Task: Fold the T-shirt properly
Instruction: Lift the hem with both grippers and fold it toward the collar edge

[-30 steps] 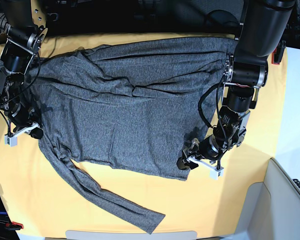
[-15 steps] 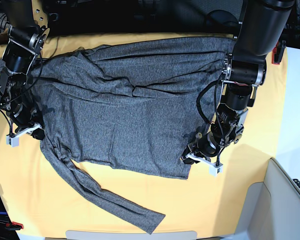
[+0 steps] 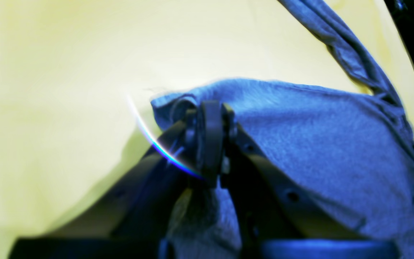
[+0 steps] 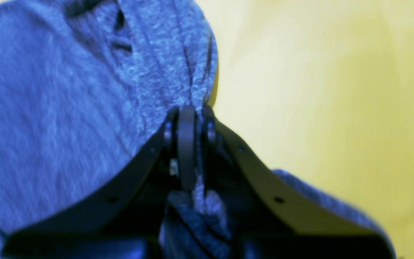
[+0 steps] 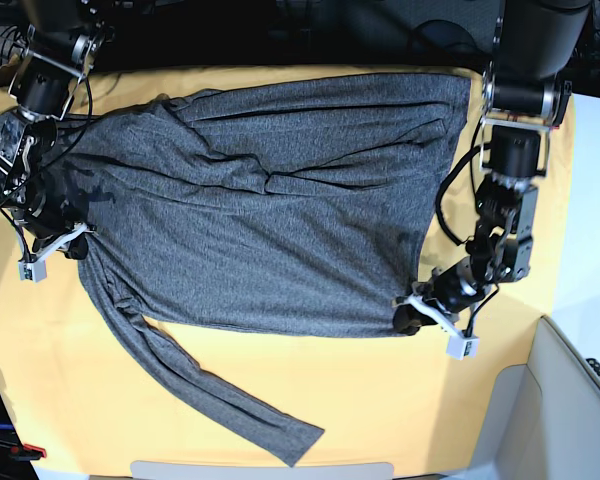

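Left gripper point(image 5: 412, 318) pinches the T-shirt's point(image 5: 270, 210) lower hem corner; right gripper point(image 5: 68, 243) pinches its opposite edge near the shoulder. Dark heathered grey, it lies spread and wrinkled on the yellow-orange worktop point(image 5: 380, 400), one long sleeve point(image 5: 195, 385) trailing toward the near edge.

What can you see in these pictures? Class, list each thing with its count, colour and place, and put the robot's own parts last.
Shirt: one, dark grey, long-sleeved, spread across the table, one sleeve trailing toward the near edge.
Table cloth: one, yellow-orange, under the shirt.
Bin: one, pale grey, near corner beside the left arm.
Left hand: one, black, shut on the shirt's bottom corner.
Right hand: one, black, shut on the shirt's edge at the other side.
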Tool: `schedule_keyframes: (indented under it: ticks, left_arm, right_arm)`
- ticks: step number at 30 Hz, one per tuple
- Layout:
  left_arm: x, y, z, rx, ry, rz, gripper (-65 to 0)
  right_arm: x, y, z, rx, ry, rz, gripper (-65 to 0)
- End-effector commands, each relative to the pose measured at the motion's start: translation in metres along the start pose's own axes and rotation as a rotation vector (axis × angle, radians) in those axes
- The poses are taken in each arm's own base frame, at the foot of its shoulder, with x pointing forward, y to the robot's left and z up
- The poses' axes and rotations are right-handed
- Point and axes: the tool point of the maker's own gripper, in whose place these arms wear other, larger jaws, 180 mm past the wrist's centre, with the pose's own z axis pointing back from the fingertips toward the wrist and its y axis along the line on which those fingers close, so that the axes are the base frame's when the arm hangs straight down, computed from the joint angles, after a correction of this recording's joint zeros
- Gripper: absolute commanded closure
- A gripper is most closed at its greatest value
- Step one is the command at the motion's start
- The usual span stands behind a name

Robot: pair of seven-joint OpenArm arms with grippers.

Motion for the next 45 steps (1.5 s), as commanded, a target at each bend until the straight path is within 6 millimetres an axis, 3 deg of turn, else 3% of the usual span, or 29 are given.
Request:
schedule_keyframes:
  ticks: [1, 11, 14, 18, 24, 32, 34, 36, 40, 43, 45]
  left_arm:
    - [0.025, -0.007, 0.014, -0.019, -0.067, -0.060, -0.2]
    - [-0.002, -0.042, 0.107, -0.064, -0.156, -0.230, -0.2]
    - [-0.013, -0.050, 0.129, -0.063, -0.164, -0.245, -0.2]
    - [-0.033, -0.040, 0.151, -0.019, -0.146, -0.226, -0.2]
    - [-0.074, -0.014, 0.172, 0.055, -0.064, -0.165, -0.2]
    - [-0.144, -0.003, 0.178, 0.076, 0.142, -0.094, -0.6]
    - [-0.157, 0.005, 0.178, 0.090, 0.222, -0.082, -2.9]
    - [-0.164, 0.010, 0.175, 0.099, 0.295, -0.074, -9.0]
    - [-0.159, 0.011, 0.176, 0.103, 0.332, -0.089, -24.3]
    - [-0.133, 0.006, 0.180, 0.106, 0.265, -0.127, -27.1]
    - [-0.118, -0.001, 0.183, 0.103, 0.226, -0.159, -27.1]
  right_arm:
    - [0.027, -0.003, 0.011, -0.011, -0.077, 0.037, -3.8]
    - [0.047, 0.005, 0.060, -0.066, -0.169, 0.224, -3.8]
    - [0.044, -0.009, 0.078, -0.115, -0.191, 0.212, -3.8]
    - [0.033, -0.021, 0.097, -0.160, -0.185, 0.218, -3.8]
    - [0.001, -0.028, 0.104, -0.174, -0.116, 0.216, -3.8]
    - [-0.025, -0.026, 0.103, -0.165, -0.062, 0.203, -4.3]
    - [-0.029, -0.027, 0.102, -0.165, -0.050, 0.194, -5.1]
    - [-0.038, -0.031, 0.099, -0.166, -0.026, 0.176, -10.5]
    - [-0.050, -0.037, 0.098, -0.173, 0.034, 0.157, -27.6]
    - [-0.046, -0.043, 0.101, -0.185, 0.035, 0.173, -33.8]
    - [-0.037, -0.044, 0.104, -0.192, 0.017, 0.190, -34.5]
